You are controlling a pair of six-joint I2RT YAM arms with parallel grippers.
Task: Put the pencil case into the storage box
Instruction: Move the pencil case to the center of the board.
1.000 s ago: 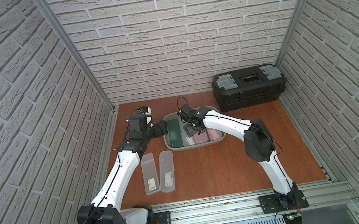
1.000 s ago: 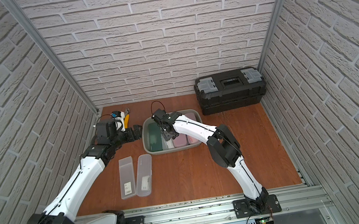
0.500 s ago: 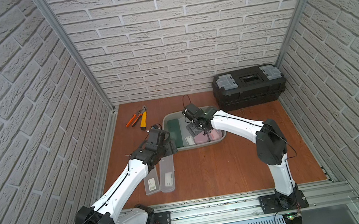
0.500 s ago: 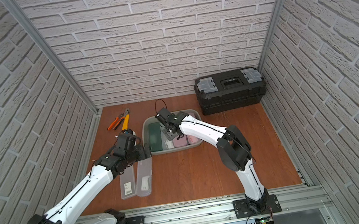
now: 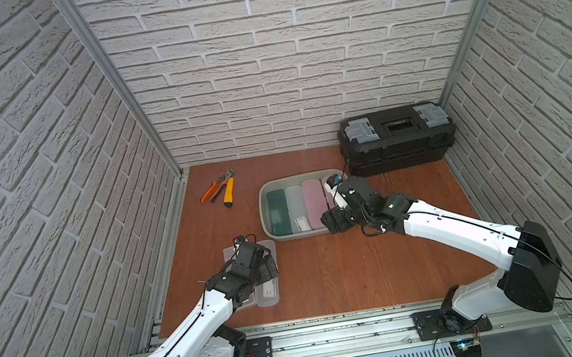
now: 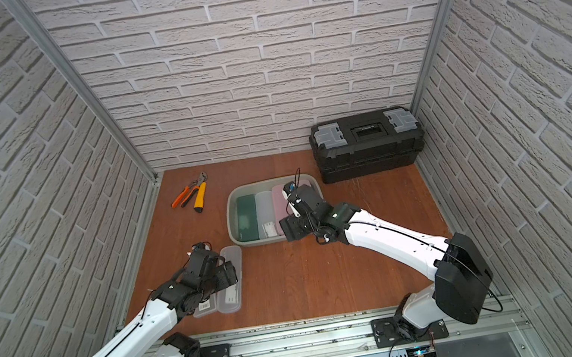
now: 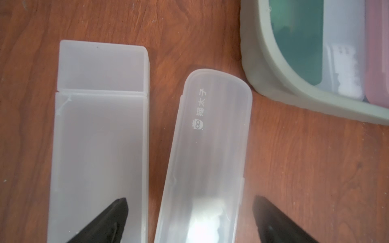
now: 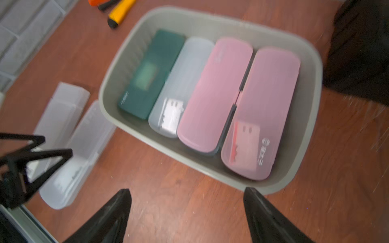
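Black left gripper point(image 7: 189, 199) is wide open, its fingers point(image 7: 109, 221) either side of the rounded clear case point(image 7: 210, 147), which lies on the table point(image 7: 294, 168) just outside the box point(image 7: 259, 63). Square clear case point(image 7: 101, 147) sits right beside it. Right gripper's point(image 8: 187, 189) open too, empty, near the box with four cases point(image 8: 210, 94) inside.

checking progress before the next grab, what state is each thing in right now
storage box, lidless, four cases lying inside
rounded clear case, closed, on table outside box
square clear case, closed, on table beside it
toolbox, lid shut
left gripper, open, above rounded clear case
right gripper, open, empty
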